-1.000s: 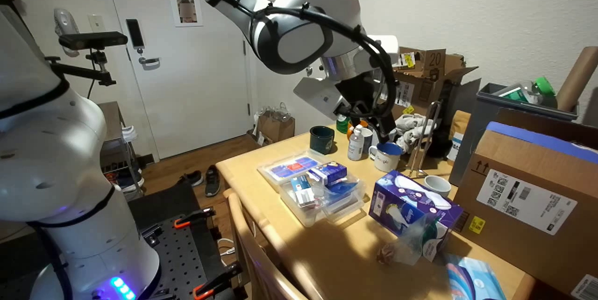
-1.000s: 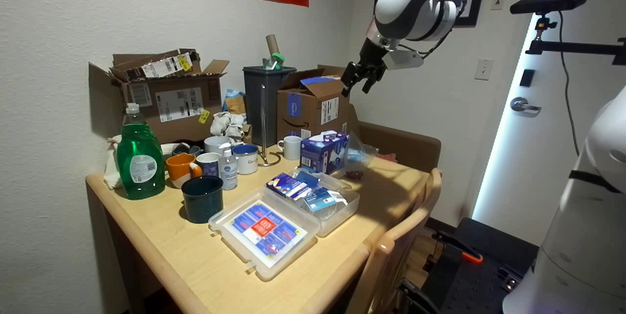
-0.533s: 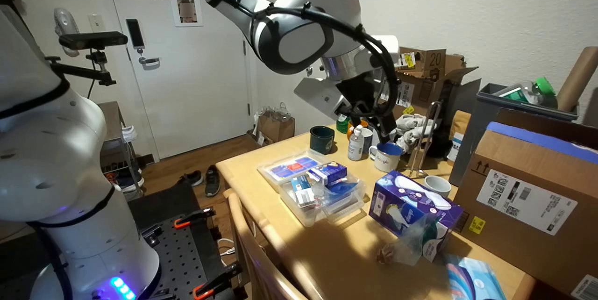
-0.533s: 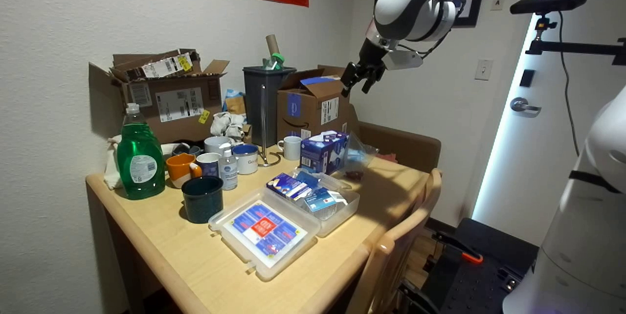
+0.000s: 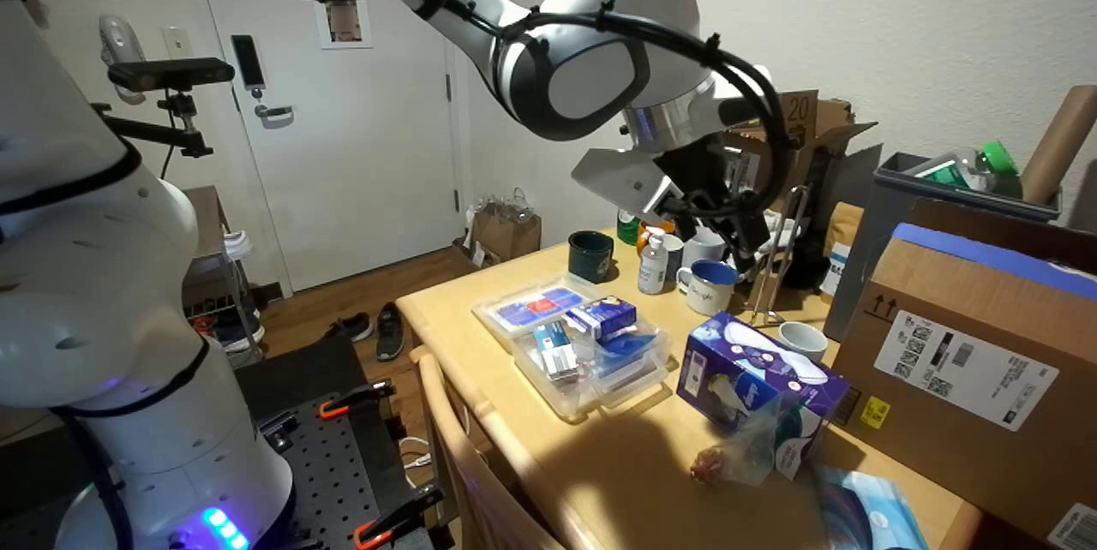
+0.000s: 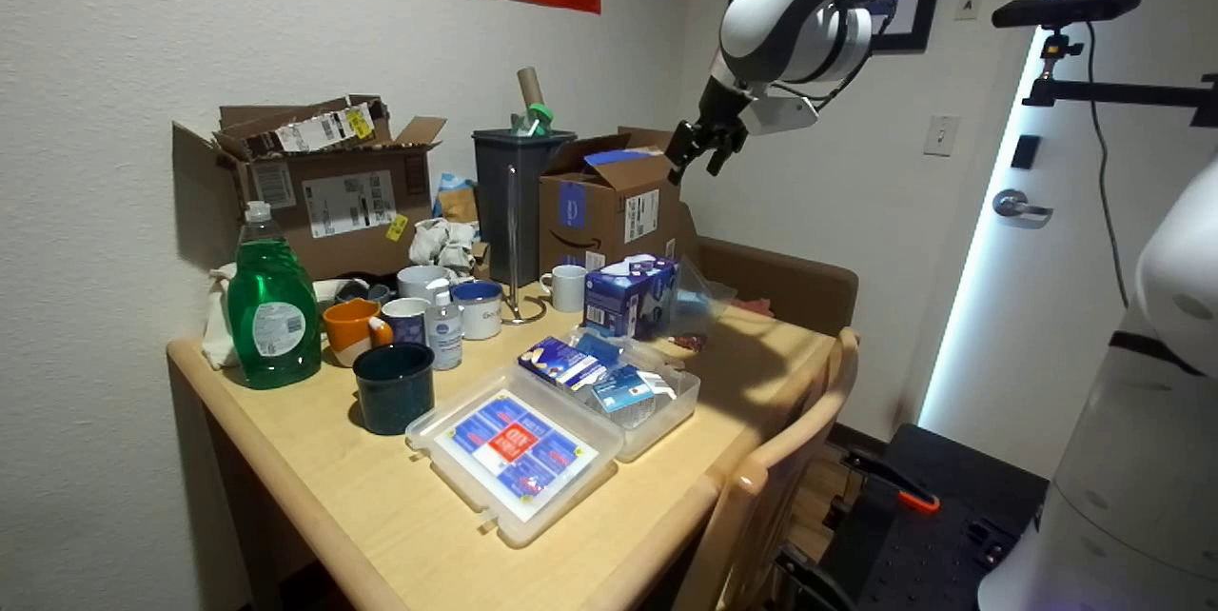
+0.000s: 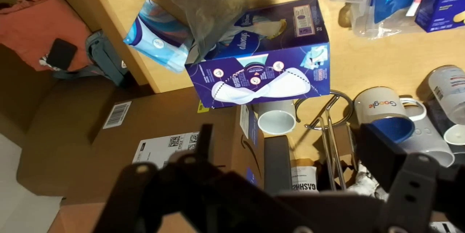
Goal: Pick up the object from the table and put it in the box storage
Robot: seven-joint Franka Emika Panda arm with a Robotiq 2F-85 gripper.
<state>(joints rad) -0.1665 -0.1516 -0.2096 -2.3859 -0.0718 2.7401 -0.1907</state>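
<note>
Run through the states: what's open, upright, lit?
Gripper, open, holding nothing
Light-blue packet, lying down, ungrasped
Clear tray, open, partly filled
Smile-logo box, flaps open
Green bottle, upright, capped
Pump bottle, upright
Dark green mug, upright
Base light, lit blue
Large purple carton, cannot tell whether open

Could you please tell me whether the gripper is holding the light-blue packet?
No, the wrist view shows the light-blue packet lying on the table, apart from the open gripper.
</note>
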